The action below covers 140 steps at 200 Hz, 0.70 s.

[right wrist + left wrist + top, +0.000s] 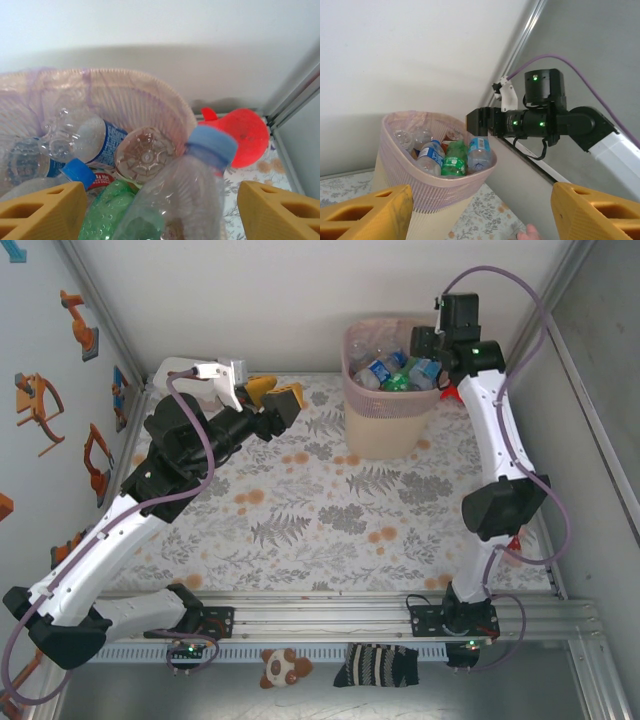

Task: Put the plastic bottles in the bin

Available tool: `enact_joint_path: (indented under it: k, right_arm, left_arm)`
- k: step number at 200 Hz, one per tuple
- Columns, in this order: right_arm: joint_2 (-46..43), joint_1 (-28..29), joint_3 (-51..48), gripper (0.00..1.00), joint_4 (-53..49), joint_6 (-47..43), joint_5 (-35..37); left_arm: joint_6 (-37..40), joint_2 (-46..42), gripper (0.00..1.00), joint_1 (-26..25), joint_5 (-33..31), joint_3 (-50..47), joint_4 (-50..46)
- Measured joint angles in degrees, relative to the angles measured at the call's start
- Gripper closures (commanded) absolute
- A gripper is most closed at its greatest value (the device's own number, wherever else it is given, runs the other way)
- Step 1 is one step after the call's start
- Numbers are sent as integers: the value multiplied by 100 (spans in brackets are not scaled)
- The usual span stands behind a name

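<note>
White walls (250,300), floral tablecloth (330,530); bin (385,435) at back; left fingers (370,210) wide, right fingers (40,210) wide above bottles (95,137).

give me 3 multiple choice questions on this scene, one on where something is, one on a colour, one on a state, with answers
1. Where is the red toy?
A) on the table beside the bin
B) inside the bin
C) hanging on the back wall

2. What colour is the cap of the bottle between the fingers of the right gripper?
A) yellow
B) blue
C) black

3. What state is the left gripper in?
A) shut on a bottle
B) shut on the red toy
C) open and empty

Answers:
1 A, it lies on the floral table outside the bin's rim, near the right wall.
2 B, the right wrist view shows a light blue cap.
3 C, its yellow fingers stand wide apart with nothing between them.
</note>
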Motion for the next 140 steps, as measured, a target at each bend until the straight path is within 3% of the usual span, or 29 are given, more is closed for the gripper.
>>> enact_joint_path:
  k: [34,140]
  right_arm:
    - [-83,0,109,40,-9,-188,70]
    - [413,4,-11,57,-7,-310,-807]
  left_arm:
    - [0,0,28,0,0,0,0]
    - [-2,-2,27,0,-2,-11,0]
